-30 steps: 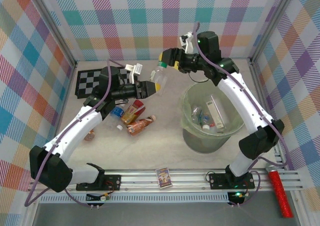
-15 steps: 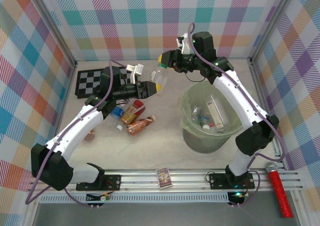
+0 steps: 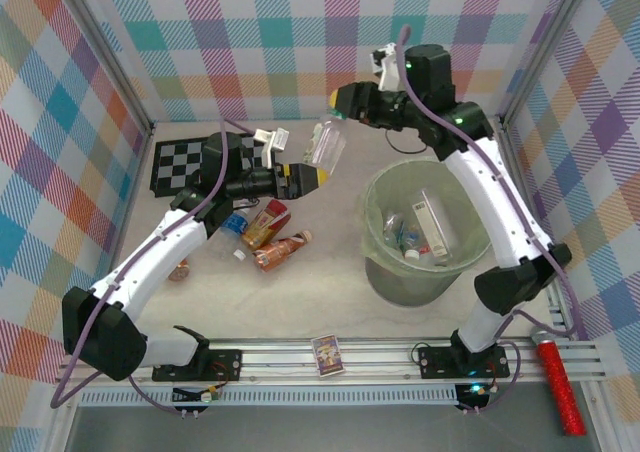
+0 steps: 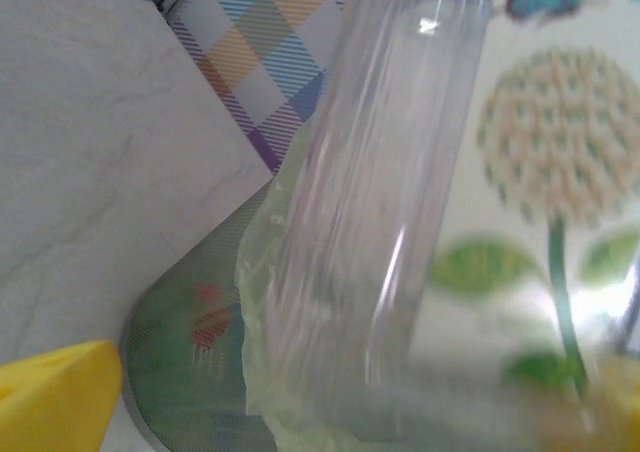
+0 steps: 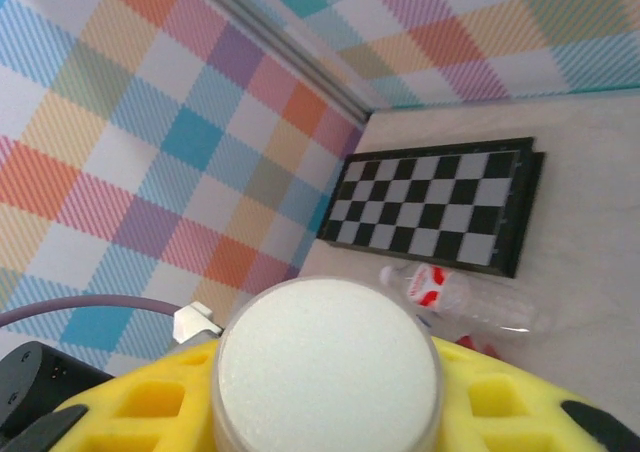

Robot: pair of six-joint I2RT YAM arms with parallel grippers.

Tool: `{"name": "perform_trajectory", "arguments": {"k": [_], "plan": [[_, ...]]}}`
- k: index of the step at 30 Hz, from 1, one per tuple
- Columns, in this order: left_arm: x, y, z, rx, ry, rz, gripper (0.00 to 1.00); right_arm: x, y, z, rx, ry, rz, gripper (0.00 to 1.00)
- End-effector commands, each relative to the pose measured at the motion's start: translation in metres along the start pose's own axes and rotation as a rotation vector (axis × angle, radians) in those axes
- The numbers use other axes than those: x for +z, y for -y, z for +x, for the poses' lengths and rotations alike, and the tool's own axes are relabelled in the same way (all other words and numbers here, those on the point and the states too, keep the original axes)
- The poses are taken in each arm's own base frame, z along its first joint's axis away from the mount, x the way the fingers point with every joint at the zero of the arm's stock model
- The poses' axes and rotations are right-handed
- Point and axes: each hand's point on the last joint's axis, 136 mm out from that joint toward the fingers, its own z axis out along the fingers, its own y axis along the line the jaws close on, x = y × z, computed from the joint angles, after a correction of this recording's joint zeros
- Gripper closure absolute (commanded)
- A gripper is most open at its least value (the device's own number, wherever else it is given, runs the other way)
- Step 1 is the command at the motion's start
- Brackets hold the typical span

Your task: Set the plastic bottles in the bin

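From above, the right gripper point(image 3: 335, 100) is clamped on the neck end of a clear bottle point(image 3: 325, 142), which hangs tilted in the air to the left of the bin point(image 3: 385, 272), near its rim but not over it; a hold at the top leaves the body free to drop straight into the mouth. The left gripper point(image 3: 308, 177) sits just under the bottle's base, jaws spread wide and gripping nothing; this reads as a hand-over, since the left arm reaches the pile and the right arm stands nearer the bin. Other bottles point(image 3: 405, 237) already lie inside the bin; loose bottles point(image 3: 268, 224) lie on the table point(image 3: 340, 302) by the left arm. In the left wrist view the clear bottle point(image 4: 380, 202) stands close ahead, a yellow pad point(image 4: 55, 397) well apart from it, the bin point(image 4: 190, 372) behind. In the right wrist view the white cap point(image 5: 325, 367) is pinched between yellow pads point(image 5: 455, 372); beyond lies a chessboard point(image 5: 440, 207), with one more bottle point(image 5: 455, 300) just beside it.
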Motion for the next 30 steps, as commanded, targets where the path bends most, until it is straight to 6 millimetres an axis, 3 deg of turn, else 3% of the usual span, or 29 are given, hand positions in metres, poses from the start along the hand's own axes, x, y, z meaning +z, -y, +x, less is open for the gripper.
{"name": "perform_trajectory", "arguments": {"k": [1,5,9,15,18,21,30], "plan": [[-0.014,-0.013,-0.009,0.003,0.037,-0.079,0.00,-0.078,-0.017,-0.019,-0.078,0.120,0.055,0.78],[-0.019,-0.037,-0.013,-0.050,0.060,-0.149,0.00,-0.135,-0.003,-0.013,-0.085,0.178,0.180,0.79],[-0.019,-0.062,-0.013,-0.111,0.074,-0.204,0.00,-0.187,0.013,0.007,-0.095,0.188,0.345,0.81],[-0.026,-0.114,-0.009,-0.211,0.074,-0.394,0.00,-0.229,0.059,0.046,-0.106,0.087,0.662,0.85],[-0.037,-0.141,0.002,-0.255,0.041,-0.530,0.01,-0.224,0.080,0.065,-0.082,-0.025,0.733,0.86],[-0.045,-0.156,0.009,-0.261,0.027,-0.613,0.02,-0.210,0.102,0.079,-0.062,-0.119,0.797,0.87],[-0.069,-0.171,0.029,-0.227,-0.023,-0.770,0.02,-0.157,0.158,0.110,-0.037,-0.291,0.880,0.87]]}}
